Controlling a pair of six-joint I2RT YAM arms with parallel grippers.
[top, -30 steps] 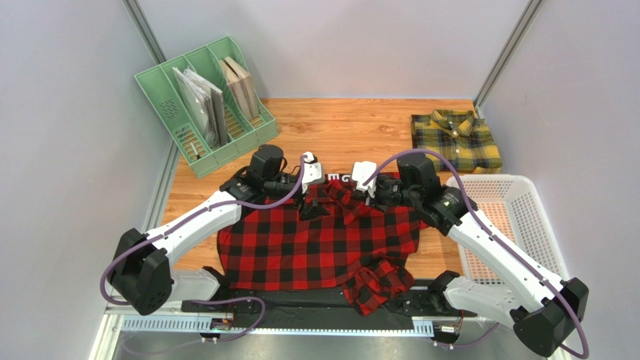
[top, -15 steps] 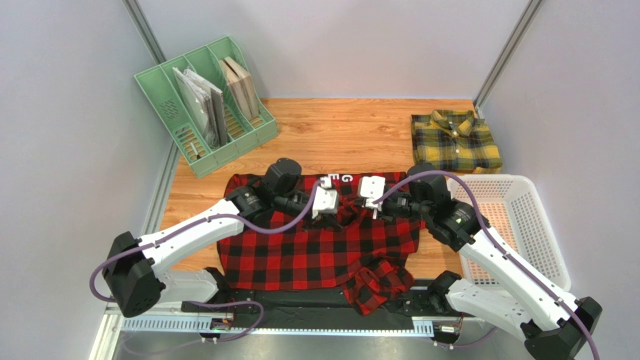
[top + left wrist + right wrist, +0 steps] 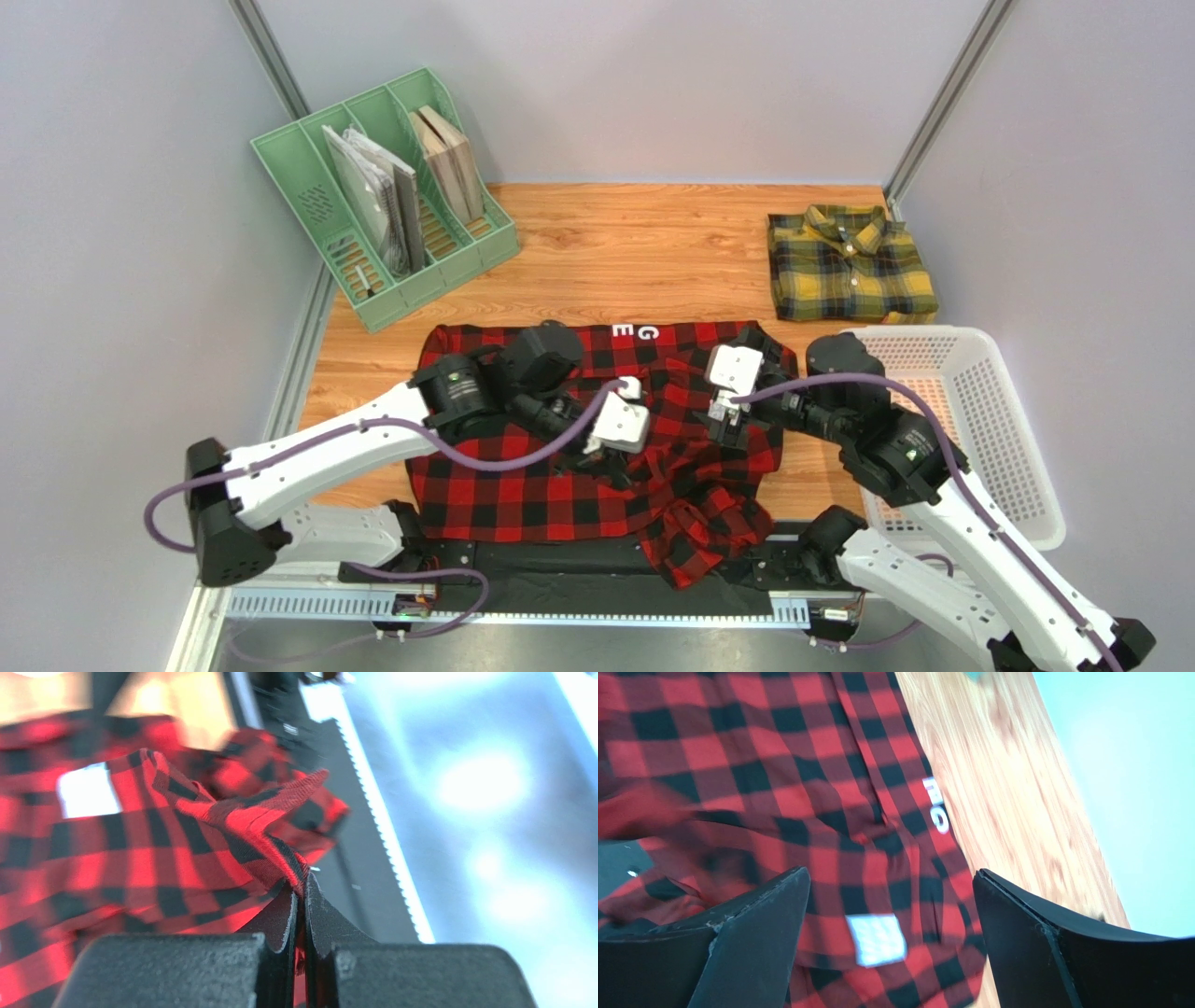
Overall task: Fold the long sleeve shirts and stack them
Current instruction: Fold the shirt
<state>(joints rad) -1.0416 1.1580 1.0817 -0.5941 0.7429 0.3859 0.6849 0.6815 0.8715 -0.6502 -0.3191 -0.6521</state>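
Two plaid shirts are seen on the wooden desk (image 3: 631, 238). The red-and-black shirt (image 3: 533, 483) is spread across the near half of the desk, between the two arms. Its hem is laid along the near edge, and a crumpled part is bunched over the black strip (image 3: 589, 557) at that edge. White letters (image 3: 636, 333) are shown at the shirt's far border, and "E G" can be read.

The left gripper (image 3: 615, 455) is placed over the middle of the shirt and is pressed together on a raised fold of the red-and-black cloth. In the left wrist view the fold (image 3: 267, 822) is seen rising to a peak out of the closed gripper (image 3: 302, 885), with the rest of the shirt (image 3: 105, 861) lying slack behind it.

The right gripper (image 3: 721, 420) is held just beside the left one, over the right part of the shirt. It is spread wide, and nothing is gripped between its fingers. In the right wrist view the shirt (image 3: 808, 777), its letters (image 3: 936, 808) and a white label (image 3: 876, 940) are seen through the gap of the gripper (image 3: 892, 873). Whether the fingertips touch the cloth cannot be told.

The yellow-and-green shirt (image 3: 850, 266) is laid folded at the far right corner of the desk, collar toward the far edge, only a little apart from the red one. A white basket (image 3: 1013, 420) is set along the right edge. A green file rack (image 3: 320, 210) holding flat items is stood at the far left corner.
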